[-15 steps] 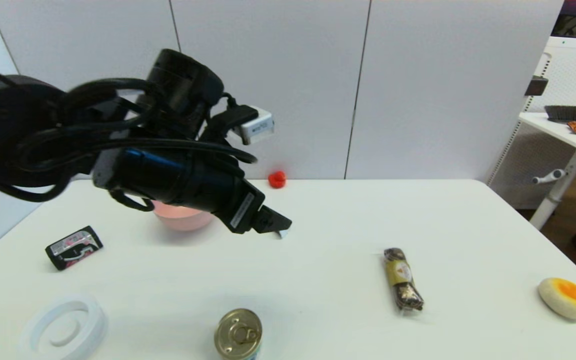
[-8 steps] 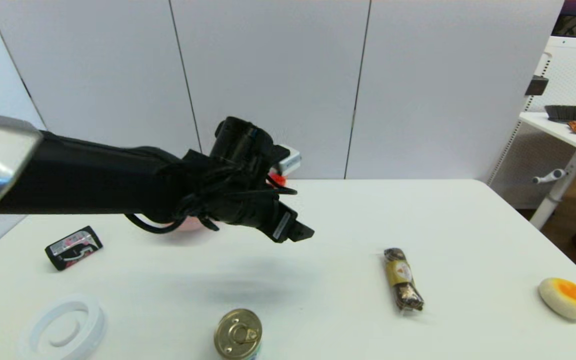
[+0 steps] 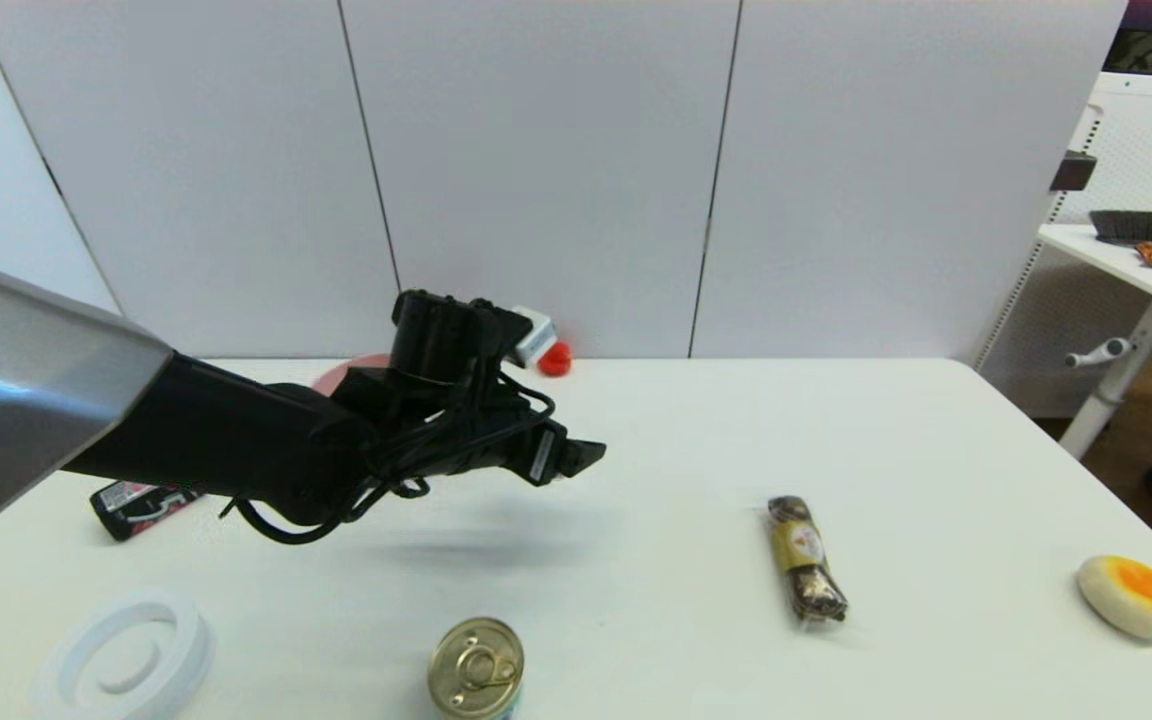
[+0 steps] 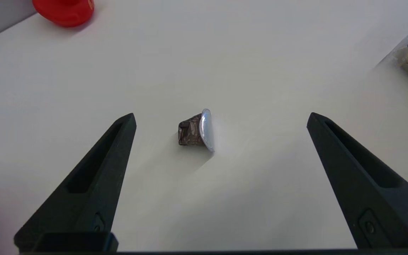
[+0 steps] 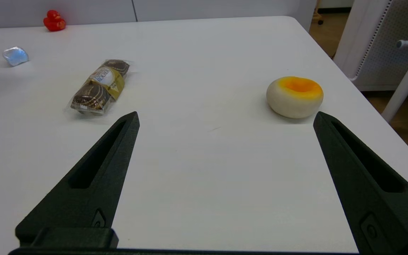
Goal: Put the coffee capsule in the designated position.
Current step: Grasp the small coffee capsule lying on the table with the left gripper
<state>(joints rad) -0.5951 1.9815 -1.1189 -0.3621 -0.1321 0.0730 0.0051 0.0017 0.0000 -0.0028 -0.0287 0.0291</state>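
Jaws of my left gripper [image 4: 221,118] are hanging spread wide, grasping nothing, with the coffee capsule [image 4: 196,130] lying on its side between and just beyond them on the white worktop [image 4: 260,63]. White wall panels [image 3: 536,170] are standing behind.

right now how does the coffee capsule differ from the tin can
The coffee capsule lies on its side, its silver foil face turned sideways; the tin can stands upright, gold lid up. The capsule's body is dark and crinkled; the can's lid is smooth, with a pull ring. The capsule sits between the open left gripper's fingers; the can is well clear of both grippers. Both rest on the white table.
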